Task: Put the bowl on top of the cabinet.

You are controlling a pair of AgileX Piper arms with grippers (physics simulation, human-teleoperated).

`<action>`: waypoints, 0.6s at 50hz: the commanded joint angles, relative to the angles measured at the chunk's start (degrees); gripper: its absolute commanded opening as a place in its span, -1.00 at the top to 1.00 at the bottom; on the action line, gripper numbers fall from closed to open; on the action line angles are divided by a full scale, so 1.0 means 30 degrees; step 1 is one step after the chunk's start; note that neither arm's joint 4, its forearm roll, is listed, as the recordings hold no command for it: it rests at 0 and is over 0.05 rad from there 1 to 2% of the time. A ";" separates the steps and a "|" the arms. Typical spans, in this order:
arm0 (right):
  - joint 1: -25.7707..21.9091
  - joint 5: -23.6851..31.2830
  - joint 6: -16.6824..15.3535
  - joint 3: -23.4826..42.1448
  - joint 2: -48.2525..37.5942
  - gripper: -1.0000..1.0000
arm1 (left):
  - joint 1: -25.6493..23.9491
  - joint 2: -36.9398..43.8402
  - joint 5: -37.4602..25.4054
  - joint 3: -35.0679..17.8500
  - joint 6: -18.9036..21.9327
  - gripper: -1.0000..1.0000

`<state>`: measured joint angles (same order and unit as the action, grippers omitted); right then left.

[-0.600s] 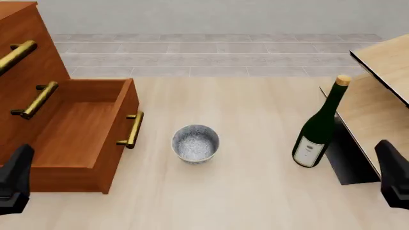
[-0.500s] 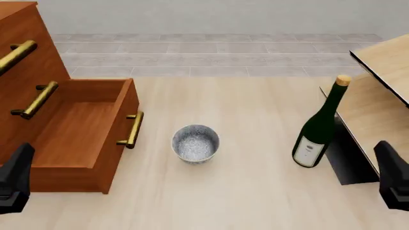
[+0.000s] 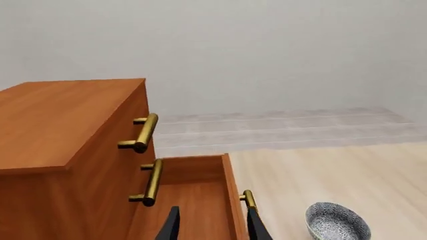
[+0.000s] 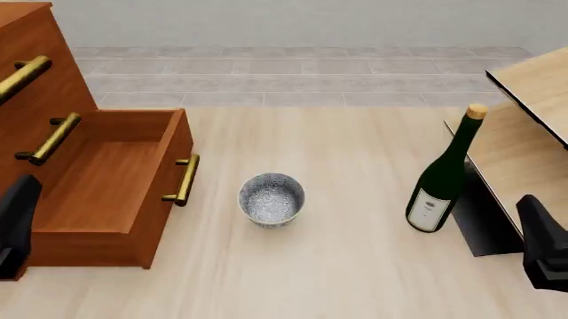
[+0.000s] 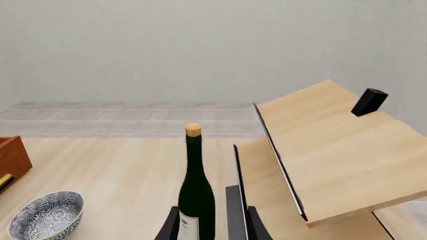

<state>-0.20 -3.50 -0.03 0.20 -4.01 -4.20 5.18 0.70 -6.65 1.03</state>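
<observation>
Pale wooden table (image 4: 355,266) carries the bowl (image 4: 271,198), which stands ahead of both pincers and between them, beside the cabinet (image 4: 53,133) with its open drawer (image 4: 106,193). Left gripper (image 3: 210,225) and right gripper (image 5: 210,225) hold nothing, fingers parted a little. In reaching, the right one may knock the wine bottle (image 4: 443,179) just ahead of it, and the left may strike the drawer.

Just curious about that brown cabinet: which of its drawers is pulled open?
The lowest drawer of the cabinet, empty and sticking out toward the bowl; those above are shut.
</observation>
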 commanded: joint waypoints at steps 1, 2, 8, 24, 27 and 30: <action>-0.0014 -0.0219 -0.0056 -0.0059 -0.0086 -1.00 | -0.1406 0.3497 0.1168 -0.1805 0.0077 -1.00; 0.0008 -0.0225 -0.0063 -0.0060 -0.0126 -1.00 | -0.1757 0.3798 0.1285 -0.2011 0.0285 -1.00; 0.0016 -0.0101 0.0001 -0.0061 -0.0019 -1.00 | -0.2792 0.6823 0.1649 -0.3222 0.0834 -1.00; 0.0118 -0.0098 0.0030 -0.0060 -0.0045 -1.00 | -0.5481 1.2505 0.0301 -0.7060 0.0641 -1.00; 0.0117 -0.0258 0.0003 -0.0062 -0.0213 -1.00 | -0.5727 1.2977 0.0304 -0.7436 0.1015 -1.00; 0.0097 -0.0336 -0.0027 -0.0062 -0.0292 -1.00 | -0.5614 1.3589 0.0423 -0.7625 0.0968 -1.00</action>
<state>0.08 -4.01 0.02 0.03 -4.37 -17.94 37.37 2.59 -24.75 3.78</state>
